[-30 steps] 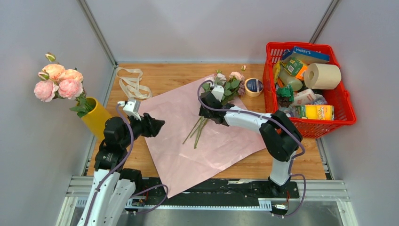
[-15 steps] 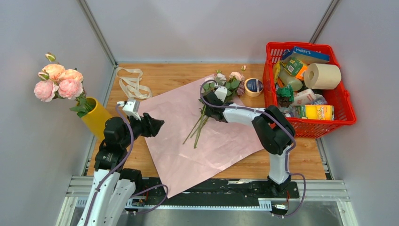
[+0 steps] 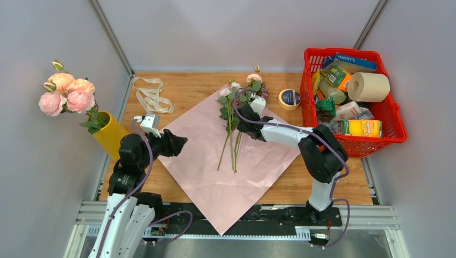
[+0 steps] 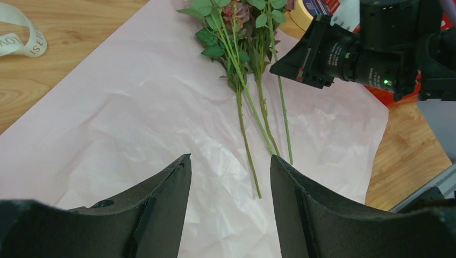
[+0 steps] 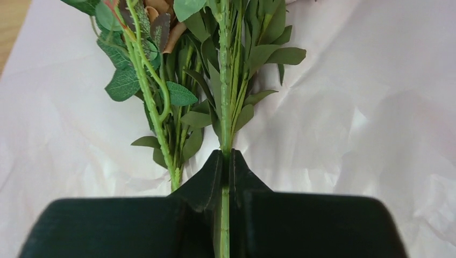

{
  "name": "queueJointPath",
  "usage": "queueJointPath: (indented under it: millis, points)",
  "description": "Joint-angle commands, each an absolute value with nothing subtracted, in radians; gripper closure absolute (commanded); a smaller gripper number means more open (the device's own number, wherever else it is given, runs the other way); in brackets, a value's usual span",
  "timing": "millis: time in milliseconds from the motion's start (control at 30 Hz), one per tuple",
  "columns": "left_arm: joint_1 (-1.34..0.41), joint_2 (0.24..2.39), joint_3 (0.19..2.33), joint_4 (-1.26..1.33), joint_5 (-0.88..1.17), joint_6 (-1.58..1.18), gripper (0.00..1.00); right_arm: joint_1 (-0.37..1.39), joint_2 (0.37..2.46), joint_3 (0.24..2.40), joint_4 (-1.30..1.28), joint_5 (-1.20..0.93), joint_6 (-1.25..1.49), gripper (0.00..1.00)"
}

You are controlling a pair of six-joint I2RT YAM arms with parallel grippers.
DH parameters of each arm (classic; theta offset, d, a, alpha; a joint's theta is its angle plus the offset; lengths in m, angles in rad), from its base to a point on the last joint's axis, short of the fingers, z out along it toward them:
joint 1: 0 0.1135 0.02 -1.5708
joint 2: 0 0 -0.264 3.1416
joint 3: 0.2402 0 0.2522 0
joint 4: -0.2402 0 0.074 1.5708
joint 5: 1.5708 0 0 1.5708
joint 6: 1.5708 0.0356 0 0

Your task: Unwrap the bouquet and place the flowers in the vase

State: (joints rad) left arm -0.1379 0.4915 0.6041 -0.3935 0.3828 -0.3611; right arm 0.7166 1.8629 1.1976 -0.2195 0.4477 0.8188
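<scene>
The bouquet lies unwrapped: its pink paper (image 3: 199,166) is spread flat on the table. A few of the flowers (image 3: 230,107) rest on it, heads toward the far wall. My right gripper (image 3: 240,121) is shut on one green stem (image 5: 225,134) just below the leaves, its jaws (image 5: 226,157) pressed on it; other stems (image 5: 161,129) lie loose to its left. My left gripper (image 3: 182,143) hovers open over the paper's left part (image 4: 134,107), nothing between its fingers (image 4: 231,161). The yellow vase (image 3: 110,137) at the left edge holds pink and peach roses (image 3: 67,94).
A cream ribbon (image 3: 152,97) lies loose at the back left. A roll of tape (image 3: 290,99) sits beside the red basket (image 3: 352,145), which is full of groceries and a paper roll. Walls close in on the left, right and back.
My right gripper has closed on a stem and swung the flowers round, heads toward the back wall. The paper turned with them, one corner now over the front edge. The left arm stayed still.
</scene>
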Motion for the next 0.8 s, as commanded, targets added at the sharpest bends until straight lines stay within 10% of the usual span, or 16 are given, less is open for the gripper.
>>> queueJointPath:
  millis: [0,767]
  points:
    - [-0.14,0.485,0.601,-0.396,0.38,-0.351,0.37,0.716,1.764,1.178,-0.183,0.48,0.891,1.0]
    - [-0.14,0.511,0.61,-0.364,0.414,-0.356,0.35,0.718,1.467,1.082,-0.115,0.374,0.695,1.0]
